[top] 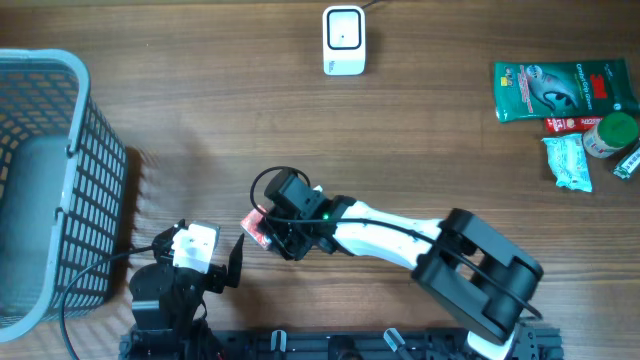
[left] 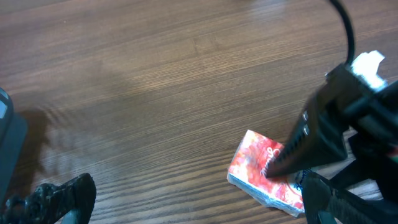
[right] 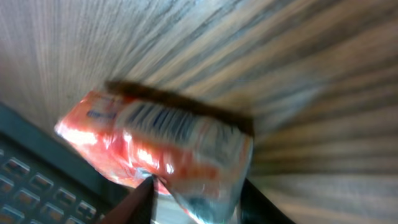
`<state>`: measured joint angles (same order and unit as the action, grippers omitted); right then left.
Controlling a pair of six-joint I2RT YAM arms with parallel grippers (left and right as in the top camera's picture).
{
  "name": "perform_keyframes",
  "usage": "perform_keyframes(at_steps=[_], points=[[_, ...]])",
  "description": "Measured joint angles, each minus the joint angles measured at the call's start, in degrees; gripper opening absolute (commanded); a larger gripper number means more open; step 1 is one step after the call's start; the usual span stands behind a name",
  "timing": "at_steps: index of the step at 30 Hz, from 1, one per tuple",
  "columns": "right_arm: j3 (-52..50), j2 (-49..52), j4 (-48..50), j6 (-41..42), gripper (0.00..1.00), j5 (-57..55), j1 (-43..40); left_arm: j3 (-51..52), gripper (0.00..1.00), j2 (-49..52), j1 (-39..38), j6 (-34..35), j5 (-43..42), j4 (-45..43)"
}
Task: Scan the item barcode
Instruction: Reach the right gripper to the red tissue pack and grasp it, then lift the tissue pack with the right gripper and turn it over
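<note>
Wood-grain table, brown, bare over most of its middle. We place everything against the scanner [top: 343, 40], the small white unit at the far edge.

- Basket [top: 100, 200]: blue-grey mesh, far left of the scanner and nearer the robot.
- Left gripper [top: 200, 252]: left of the scanner, at the near edge. Jaws spread wide, nothing between them. It idles beside the packet and is not touching it.
- Packet [top: 258, 226]: red-orange, with a white band and blue lettering. It lies slightly left of the scanner and well apart from it, towards the near edge. In the left wrist view it lies on the wood.
- Right gripper [right: 196, 205]: jaws partway open and straddling one end of the packet, one finger on each side. Whether they pinch it yet, we cannot tell, as the right wrist view is blurred.
- Green pouch [top: 560, 88], green-lidded jar [top: 612, 132] and white sachet [top: 568, 162]: clustered far right of the scanner and untouched.

Handling, in our judgement: the packet looks like a small, light item in glossy film. We expect it to be soft and crinkly, to give under pressure, and to be apt to slide or twist between the pads. We think the best hold is across the narrow width near one end. That grip should be firm enough to stop it swinging and should leave the broad printed faces free to turn towards the scanner. We can make out a striped barcode on the packet's upturned side in the right wrist view, so that is the face to present.
</note>
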<state>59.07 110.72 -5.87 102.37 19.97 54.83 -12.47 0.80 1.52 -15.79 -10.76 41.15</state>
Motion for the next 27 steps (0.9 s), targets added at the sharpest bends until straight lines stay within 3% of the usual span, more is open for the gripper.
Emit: perform_keyframes(at_steps=[3, 7, 10, 13, 14, 15, 17, 18, 19, 20, 21, 27], points=[[0.00, 0.52, 2.21, -2.01, 0.04, 0.33, -0.02, 0.00, 1.00, 0.00, 0.00, 0.00, 0.00, 0.00], [0.24, 0.24, -0.28, -11.76, 0.04, 0.68, -4.22, 0.00, 1.00, 0.00, 0.00, 0.00, 0.00, 0.02], [0.46, -2.58, -8.55, -28.61, 0.08, -0.13, -10.91, 0.00, 1.00, 0.00, 0.00, 0.00, 0.00, 0.00], [0.17, -8.72, -20.70, -50.97, 0.46, -1.57, -15.41, 0.00, 1.00, 0.00, 0.00, 0.00, 0.00, 0.02], [0.20, -13.05, -25.46, -57.33, 0.80, -3.19, -17.18, 0.00, 1.00, 0.00, 0.00, 0.00, 0.00, 0.00], [0.20, -17.42, -27.74, -61.13, 1.00, -4.76, -18.56, 0.00, 1.00, -0.02, 0.00, 0.00, 0.00, 0.02], [0.20, -23.63, -27.71, -64.83, 0.99, -6.97, -19.71, 0.00, 1.00, 0.00, 0.00, 0.00, 0.00, 0.02], [0.22, -25.92, -27.12, -65.92, 0.90, -7.41, -19.74, 0.00, 1.00, 0.00, 0.00, 0.00, 0.00, 0.02], [0.24, -27.82, -26.47, -66.62, 0.59, -7.82, -19.63, 0.00, 1.00, 0.00, 0.00, 0.00, 0.00, 0.00], [0.28, -28.37, -26.18, -66.45, 0.19, -8.70, -19.47, 0.00, 1.00, 0.00, 0.00, 0.00, 0.00, 0.02], [0.28, -27.63, -25.62, -65.51, 0.07, -9.55, -19.41, 0.00, 1.00, 0.00, 0.00, 0.00, 0.00, 0.00], [0.24, -9.88, -13.75, -55.98, 0.04, -17.77, -19.15, 0.00, 1.00, 0.00, 0.00, 0.00, 0.00, 0.00]])
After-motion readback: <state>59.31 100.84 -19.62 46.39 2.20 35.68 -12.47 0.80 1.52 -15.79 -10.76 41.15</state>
